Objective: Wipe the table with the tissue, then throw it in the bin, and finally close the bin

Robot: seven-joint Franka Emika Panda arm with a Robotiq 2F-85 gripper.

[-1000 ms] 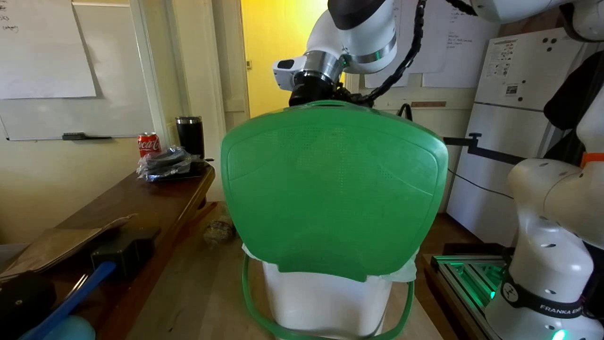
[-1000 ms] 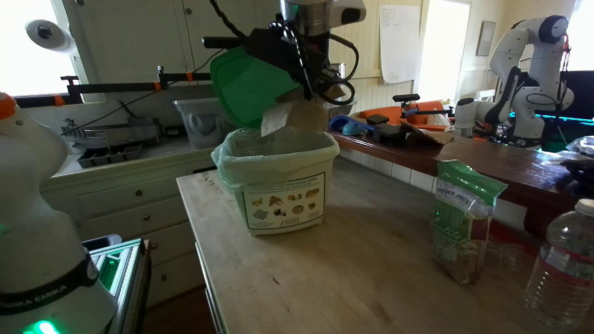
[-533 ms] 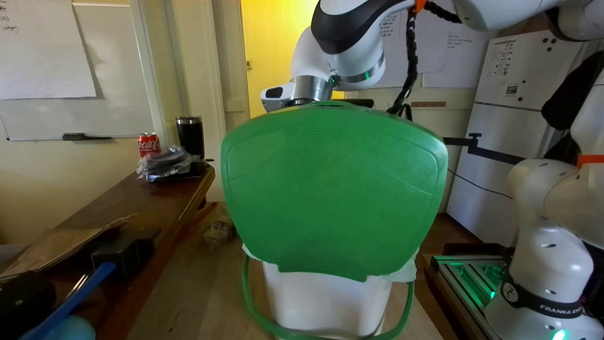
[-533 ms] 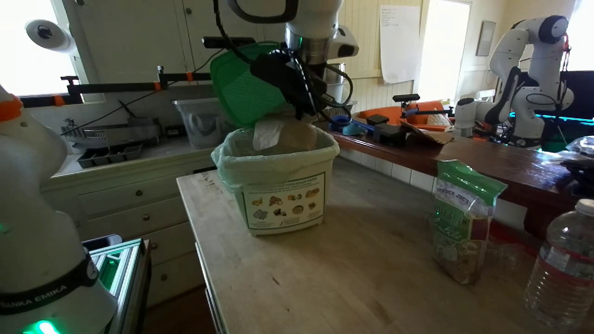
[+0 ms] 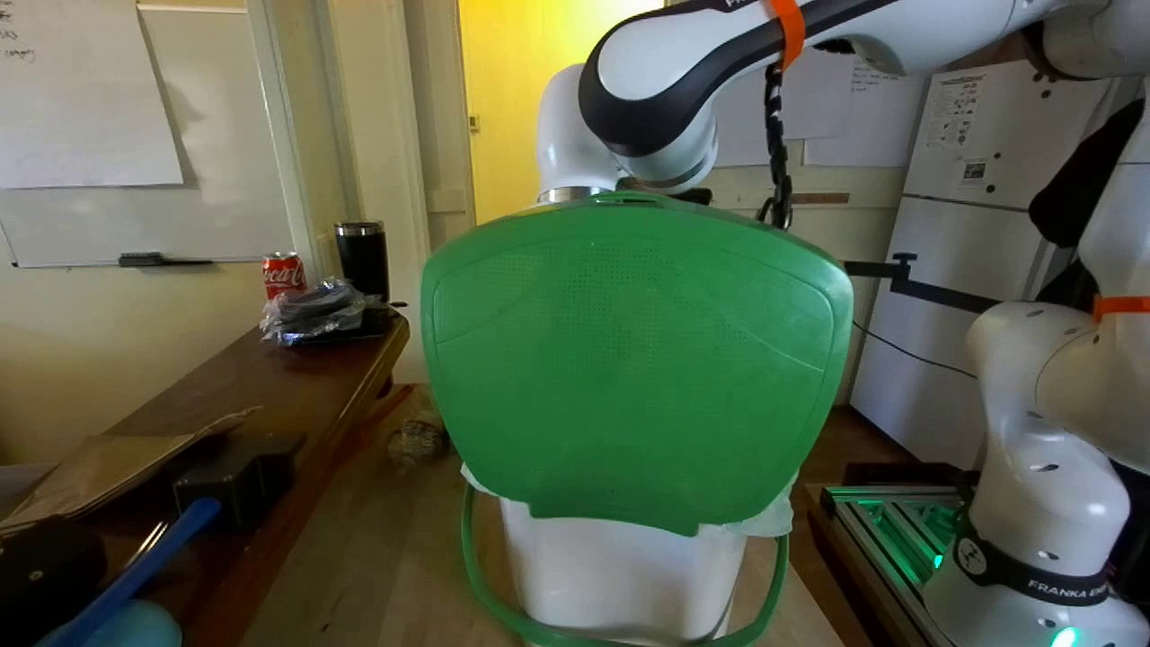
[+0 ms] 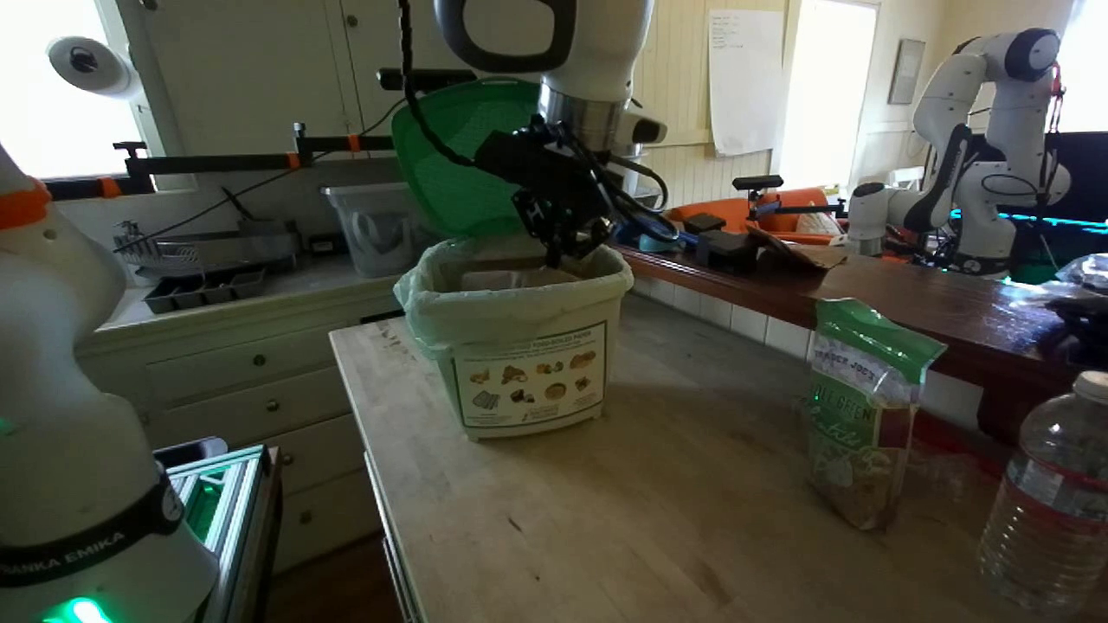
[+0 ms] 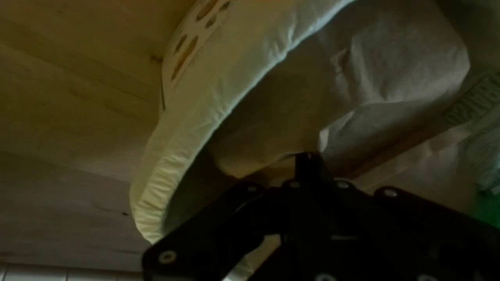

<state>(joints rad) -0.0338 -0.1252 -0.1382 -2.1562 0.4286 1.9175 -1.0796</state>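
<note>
Two views only with pincer [image 7: 308, 160], tissue [image 7: 332, 93]

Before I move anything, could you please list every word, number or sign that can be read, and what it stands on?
"FRANKA EMIKA": black band on the robot base.
"Coca", rest unreadable: red can.
"TRADER JOE'S": green-topped bag; other print blurred.
"FOOD-SOILED PAPER": label on the bin; smaller print unreadable.
Too small or blurred: wall sheets, fridge notices.
Too dim: lettering inside the bin, wrist view.
</note>
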